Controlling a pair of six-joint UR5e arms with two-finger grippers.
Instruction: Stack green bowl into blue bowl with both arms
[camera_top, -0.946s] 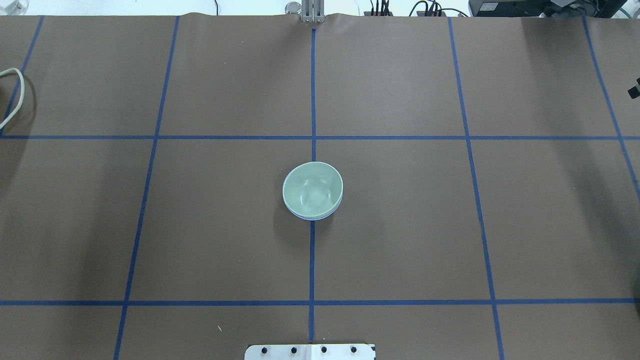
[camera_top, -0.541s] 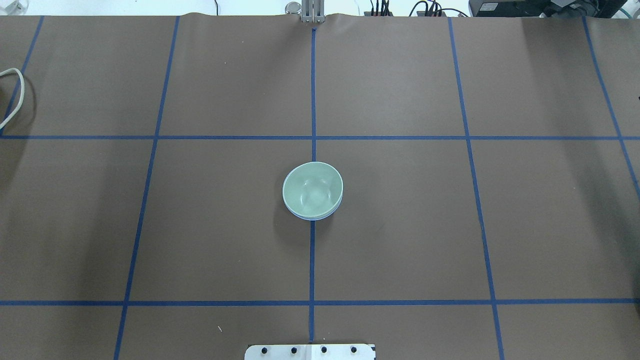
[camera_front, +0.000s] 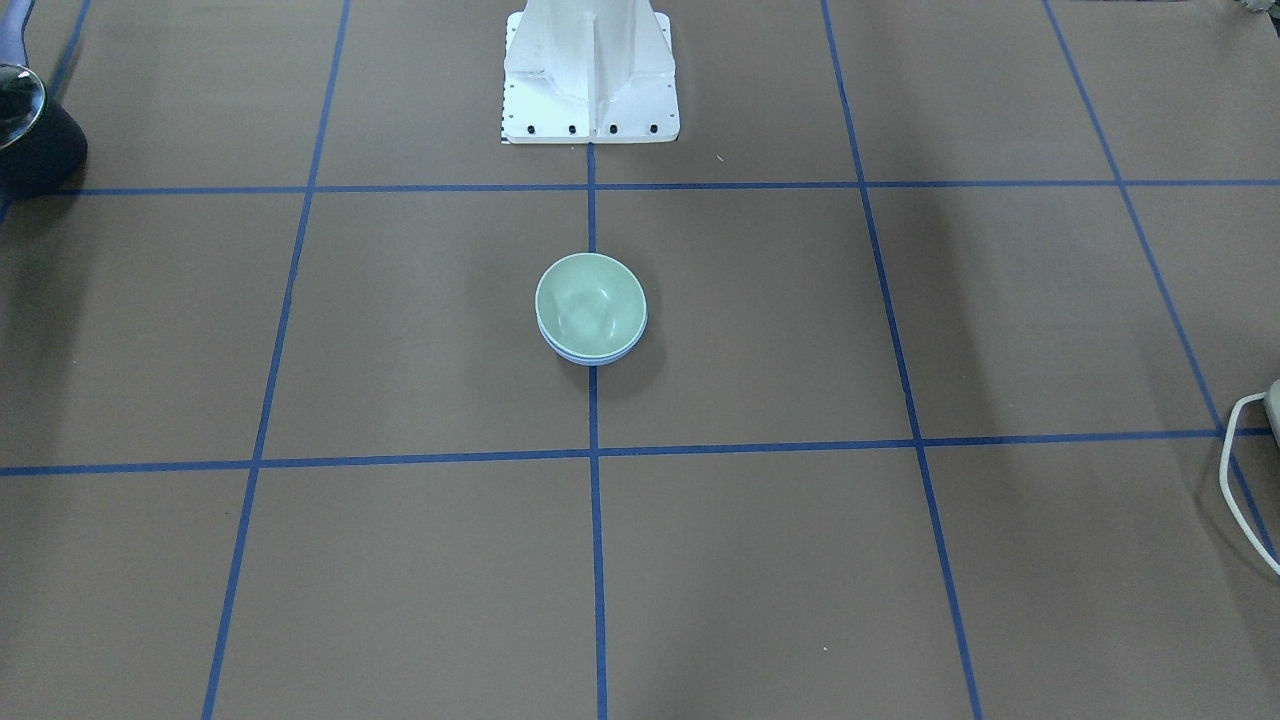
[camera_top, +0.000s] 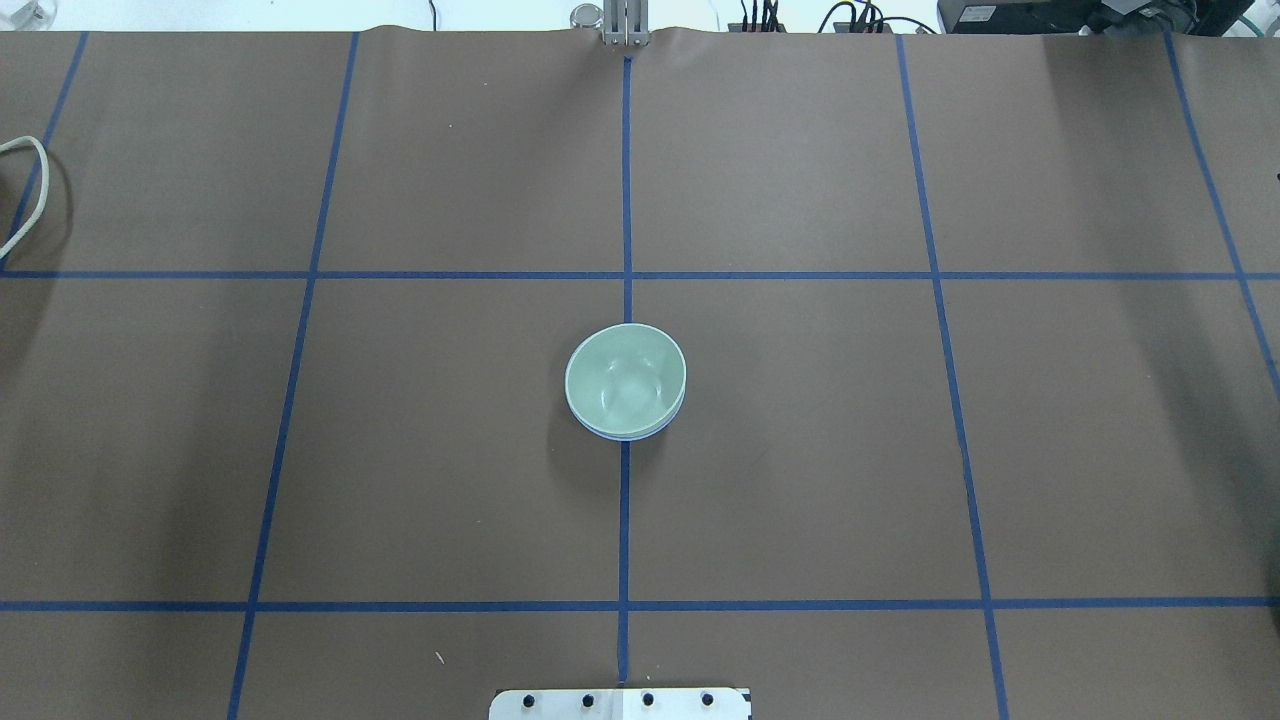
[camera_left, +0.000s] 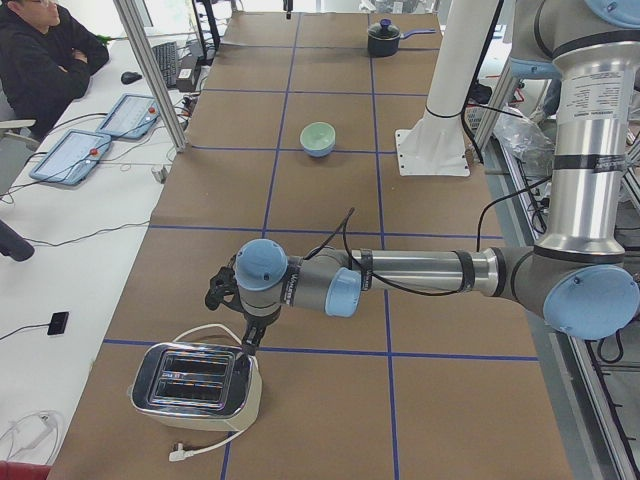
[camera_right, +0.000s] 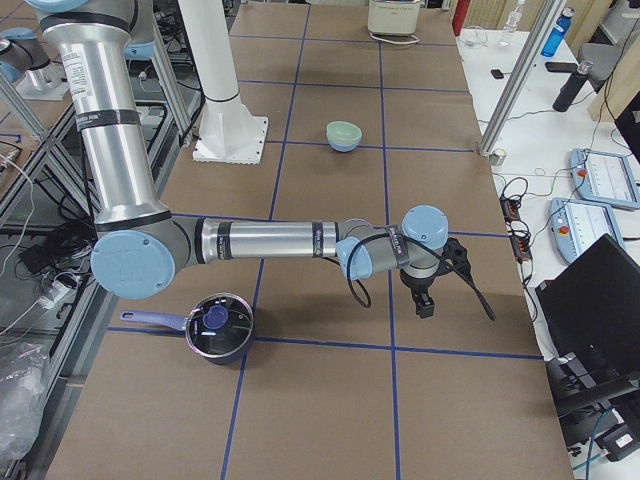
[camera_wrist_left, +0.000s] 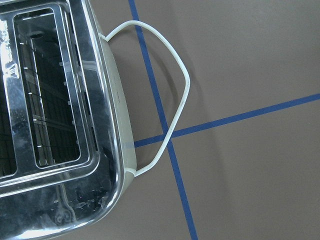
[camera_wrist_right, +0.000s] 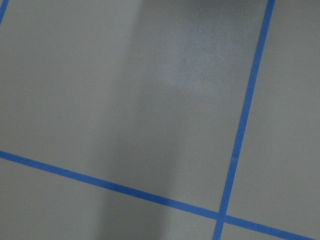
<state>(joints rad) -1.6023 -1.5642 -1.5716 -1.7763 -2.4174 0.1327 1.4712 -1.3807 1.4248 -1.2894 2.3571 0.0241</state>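
The green bowl (camera_top: 625, 378) sits nested inside the blue bowl (camera_top: 628, 436) at the table's centre; only a thin blue rim shows beneath it. The stack also shows in the front view as the green bowl (camera_front: 590, 298) over the blue bowl (camera_front: 592, 358), and small in both side views (camera_left: 318, 137) (camera_right: 343, 133). My left gripper (camera_left: 246, 335) hangs over the toaster at the table's left end, far from the bowls. My right gripper (camera_right: 424, 303) is well above the table near its right end. Both are open.
A chrome toaster (camera_left: 195, 382) (camera_wrist_left: 50, 125) with a white cord (camera_top: 25, 190) stands at the left end. A dark pot with a lid (camera_right: 215, 328) (camera_front: 25, 130) stands at the right end. The white pedestal (camera_front: 590, 70) rises on the near side of the bowls.
A black part of the right gripper at the overhead view's right edge has slid almost out of view. The bowls have not moved.
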